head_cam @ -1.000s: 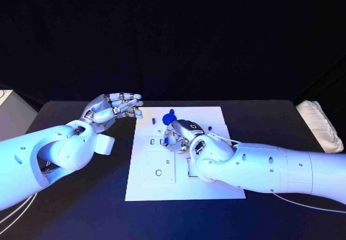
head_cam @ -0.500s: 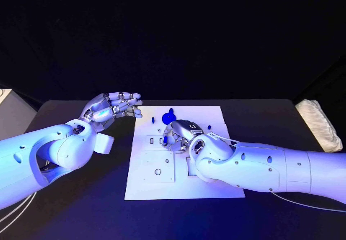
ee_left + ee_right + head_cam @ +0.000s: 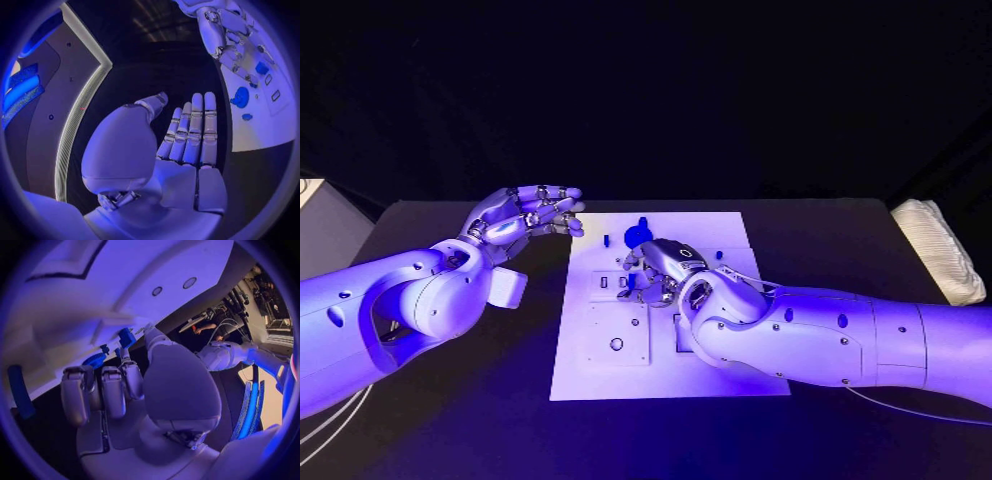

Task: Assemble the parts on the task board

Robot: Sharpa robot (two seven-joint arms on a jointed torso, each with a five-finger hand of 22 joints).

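Observation:
The white task board lies in the middle of the black table. A round blue part stands near its far edge, with a small blue part to its left and another to its right. My right hand hangs low over the board's middle with its fingers curled down. In the right wrist view its thumb and a fingertip are open around a small blue part just above the board. My left hand is raised beside the board's far left corner, fingers together and slightly curled, holding nothing.
Several slots and a round hole mark the board's left half. A white padded object lies at the table's right edge and a pale box stands at its left edge. Bare table runs along the front.
My right hand has edged slightly towards the board's far side, still curled over the same spot. The left hand has barely moved.

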